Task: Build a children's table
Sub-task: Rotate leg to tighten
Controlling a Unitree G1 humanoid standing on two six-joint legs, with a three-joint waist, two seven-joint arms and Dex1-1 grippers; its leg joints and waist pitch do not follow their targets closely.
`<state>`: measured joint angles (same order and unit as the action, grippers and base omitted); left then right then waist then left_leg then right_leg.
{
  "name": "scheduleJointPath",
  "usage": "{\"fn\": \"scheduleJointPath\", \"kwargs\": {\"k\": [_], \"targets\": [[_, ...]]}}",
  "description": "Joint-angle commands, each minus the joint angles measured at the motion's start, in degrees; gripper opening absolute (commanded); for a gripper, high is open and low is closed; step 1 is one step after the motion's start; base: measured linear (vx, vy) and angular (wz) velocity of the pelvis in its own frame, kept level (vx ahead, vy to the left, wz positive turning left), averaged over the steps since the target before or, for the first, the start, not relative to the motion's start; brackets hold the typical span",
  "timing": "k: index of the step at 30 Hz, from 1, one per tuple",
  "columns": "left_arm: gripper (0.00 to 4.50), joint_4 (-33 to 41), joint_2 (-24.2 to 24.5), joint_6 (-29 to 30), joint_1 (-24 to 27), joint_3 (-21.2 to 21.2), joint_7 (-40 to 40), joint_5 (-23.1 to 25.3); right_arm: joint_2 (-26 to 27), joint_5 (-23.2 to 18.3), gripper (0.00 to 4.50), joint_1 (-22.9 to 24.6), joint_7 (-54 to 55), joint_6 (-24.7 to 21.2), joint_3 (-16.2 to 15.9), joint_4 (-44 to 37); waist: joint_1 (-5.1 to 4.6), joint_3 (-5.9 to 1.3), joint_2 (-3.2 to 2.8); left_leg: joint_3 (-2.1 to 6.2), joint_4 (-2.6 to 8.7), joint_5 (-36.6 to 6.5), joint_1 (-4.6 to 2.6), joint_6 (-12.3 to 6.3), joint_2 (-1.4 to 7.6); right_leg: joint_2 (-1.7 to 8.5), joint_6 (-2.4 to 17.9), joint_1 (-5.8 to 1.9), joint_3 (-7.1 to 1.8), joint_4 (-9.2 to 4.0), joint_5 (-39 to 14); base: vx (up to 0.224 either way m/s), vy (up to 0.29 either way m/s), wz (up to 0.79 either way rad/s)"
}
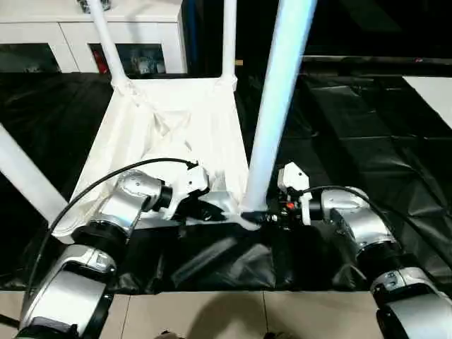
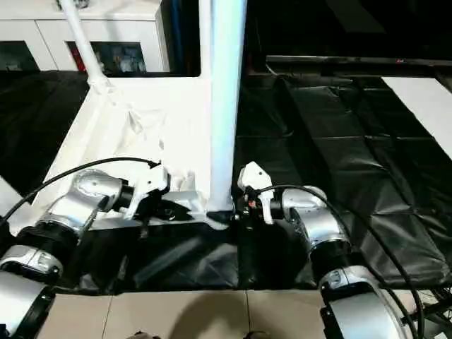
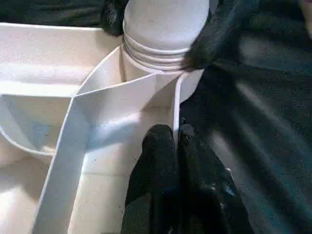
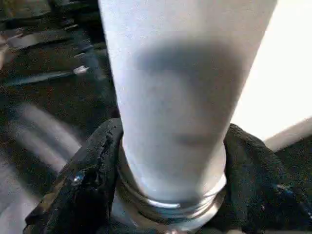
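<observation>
1. My right claw [image 1: 272, 214] grips the base of the nearest leg [image 1: 279, 106], its two fingers [image 4: 83, 180] closed around the tube just above the threaded collar. A hold that low looks meant to steer the thread into the socket rather than carry weight.

2. My left claw [image 1: 205, 210] is pinched shut on a thin rib of the tabletop [image 1: 169, 134] beside that same corner socket [image 3: 161, 53], probably to stop the piece shifting while the leg turns.

3. The tabletop lies upside down, ribbed underside up, on the black sheeting [image 1: 353, 127] that covers the surface, so each socket faces upward.

4. Two far legs [image 1: 106, 35] already stand in the back corners. A fourth [image 1: 25, 176] slants up from the near-left corner.

5. The near-right leg stands slightly tilted, collar rings visible above the socket; I judge it not yet fully seated.

6. A white cabinet [image 1: 42, 32] stands beyond.
</observation>
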<state>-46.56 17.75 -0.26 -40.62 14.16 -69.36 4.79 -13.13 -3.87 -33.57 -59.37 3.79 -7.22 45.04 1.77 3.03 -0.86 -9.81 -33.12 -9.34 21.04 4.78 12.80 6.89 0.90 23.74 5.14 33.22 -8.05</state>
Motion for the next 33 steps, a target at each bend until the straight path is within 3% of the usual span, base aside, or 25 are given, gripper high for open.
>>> {"fn": "scheduleJointPath", "kwargs": {"k": [1,2,4,5,7,9,10,12,13,15,16,17,22,27,28,30,33], "targets": [[0.00,-0.55,-4.99,2.76,-1.00,0.69,6.93,1.05,3.94,1.77,2.72,0.40,13.43,-1.46,1.11,2.66,-0.51,-3.74,0.27,-0.67,4.02,-19.33,-0.43,-0.93,-0.24,0.74,10.54,-3.02,-1.57,-3.86,-22.84,0.000,0.000,0.00],[0.00,-0.55,-4.99,2.76,-1.00,0.69,6.93,1.05,3.94,1.77,2.72,0.40,13.43,-1.46,1.11,2.66,-0.78,-3.77,0.31,-0.46,4.07,-20.70,-0.42,-0.38,-0.46,0.71,9.08,-3.09,-1.34,-4.25,-25.89,0.000,0.000,0.00],[0.00,-0.77,-8.54,4.38,-1.44,0.55,10.92,1.02,6.94,1.92,2.72,-0.02,22.03,-2.61,2.71,4.71,-1.49,-3.74,0.55,-0.41,4.05,-21.90,-0.28,-0.72,-0.59,0.58,8.21,-2.92,-1.24,-4.59,-27.21,0.000,0.000,0.00],[0.00,-1.06,-10.60,5.25,-1.69,0.74,12.84,1.16,8.85,2.05,2.72,-0.67,26.86,-3.09,3.38,6.12,-1.71,-3.69,0.10,-0.39,4.00,-22.47,-0.47,-0.60,-0.57,0.59,8.24,-2.67,-1.27,-4.68,-27.53,0.000,0.000,0.00],[0.00,-1.72,-13.66,6.32,-2.11,1.39,15.55,1.71,12.30,2.14,2.72,-1.81,32.07,-3.07,3.69,7.77,-2.61,-3.55,0.10,-0.18,3.85,-25.60,-0.78,-0.12,-0.81,0.49,6.90,-2.24,-0.83,-5.29,-31.40,0.000,0.000,0.00],[0.00,-2.19,-14.98,6.62,-2.33,1.81,16.64,2.06,14.62,2.10,2.72,-2.64,33.45,-2.16,3.46,8.12,-3.15,-3.49,0.27,-0.08,3.72,-27.48,-0.95,-0.54,-0.97,0.38,5.84,-2.01,-0.45,-5.92,-33.61,0.000,0.000,0.00],[0.00,-2.31,-15.18,6.61,-2.38,1.88,16.80,2.12,15.24,2.15,2.72,-2.90,33.77,-1.75,3.35,8.14,-3.44,-3.45,-0.11,-0.02,3.71,-28.59,-1.01,-0.70,-1.01,0.31,5.38,-1.89,-0.28,-6.29,-34.22,0.000,0.000,0.00],[0.00,-2.63,-15.11,6.05,-2.54,2.16,17.03,2.50,16.46,2.46,2.72,-3.53,34.63,-0.07,3.14,7.77,-3.64,-3.56,-0.18,0.21,3.78,-29.40,-0.94,-1.02,-0.98,0.44,4.86,-2.07,0.11,-6.49,-34.52,0.000,0.000,0.00],[0.00,-2.63,-14.41,5.35,-2.55,2.24,16.89,2.69,16.40,2.59,3.07,-3.56,34.12,1.17,3.09,7.10,-3.75,-3.53,0.00,0.29,3.86,-29.51,-0.84,-1.08,-0.92,0.42,4.91,-2.13,0.16,-6.48,-34.22,0.000,0.000,0.00],[0.00,-2.35,-12.94,4.45,-2.36,2.08,16.14,2.67,15.51,2.14,3.42,-3.25,32.08,2.52,3.55,5.77,-3.78,-3.70,-0.18,0.44,4.09,-29.45,-0.68,-1.19,-0.77,0.48,5.51,-2.42,0.12,-6.27,-32.06,0.000,0.000,0.00],[0.00,-2.03,-12.07,3.85,-2.09,1.84,15.38,2.66,14.49,1.93,3.44,-2.91,30.94,2.93,3.77,5.05,-3.73,-3.83,0.22,0.36,4.14,-28.76,-0.58,-1.54,-0.68,0.50,6.35,-2.46,-0.05,-6.02,-30.25,0.000,0.000,0.00],[0.00,-1.61,-10.90,3.55,-1.72,1.64,14.29,2.63,12.81,1.73,3.52,-2.36,28.54,3.28,3.66,4.01,-3.63,-3.81,0.14,0.33,4.17,-28.57,-0.56,-1.73,-0.66,0.51,6.83,-2.45,-0.16,-5.94,-29.45,0.000,0.000,0.00],[0.00,-0.33,-7.68,1.88,-0.61,0.94,10.34,1.95,7.29,1.20,3.97,-0.96,20.87,3.65,2.93,1.68,-2.62,-4.09,0.24,-0.51,4.06,-24.60,-0.50,-3.44,-0.32,0.44,11.58,-2.54,-1.27,-4.63,-19.36,0.000,0.000,0.00],[0.00,0.56,-3.23,-1.66,-0.03,0.41,-0.34,-0.77,-1.73,0.57,3.97,1.10,1.69,5.08,-0.95,-1.59,-1.23,-4.27,0.28,-1.09,3.66,-20.20,-0.57,-5.05,-0.22,0.33,13.56,-2.91,-1.76,-3.91,-14.83,0.000,0.000,0.00],[0.00,0.58,-3.13,-1.77,-0.01,0.44,-0.71,-0.84,-1.88,0.46,3.97,1.12,1.19,4.98,-0.99,-1.68,-1.23,-4.27,0.28,-1.09,3.66,-20.20,-0.57,-5.05,-0.22,0.33,13.56,-2.91,-1.76,-3.91,-14.83,0.000,0.000,0.00],[0.00,0.61,-1.88,-2.81,0.07,0.88,-4.62,-1.33,-3.29,-0.13,3.97,1.19,-3.39,4.24,-1.55,-2.44,-0.86,-4.50,0.33,-1.09,3.55,-17.26,0.14,-5.31,-0.15,0.37,14.11,-3.51,-1.87,-3.10,-12.85,0.000,0.000,0.00],[0.00,0.63,-0.14,-3.40,0.10,1.40,-9.86,-2.10,-4.65,-0.45,3.82,0.54,-8.49,3.23,-2.17,-2.54,-0.39,-4.49,0.24,-1.17,3.46,-15.40,0.05,-5.76,0.02,0.24,14.73,-3.33,-1.96,-2.88,-10.70,0.000,0.000,0.00]]}}
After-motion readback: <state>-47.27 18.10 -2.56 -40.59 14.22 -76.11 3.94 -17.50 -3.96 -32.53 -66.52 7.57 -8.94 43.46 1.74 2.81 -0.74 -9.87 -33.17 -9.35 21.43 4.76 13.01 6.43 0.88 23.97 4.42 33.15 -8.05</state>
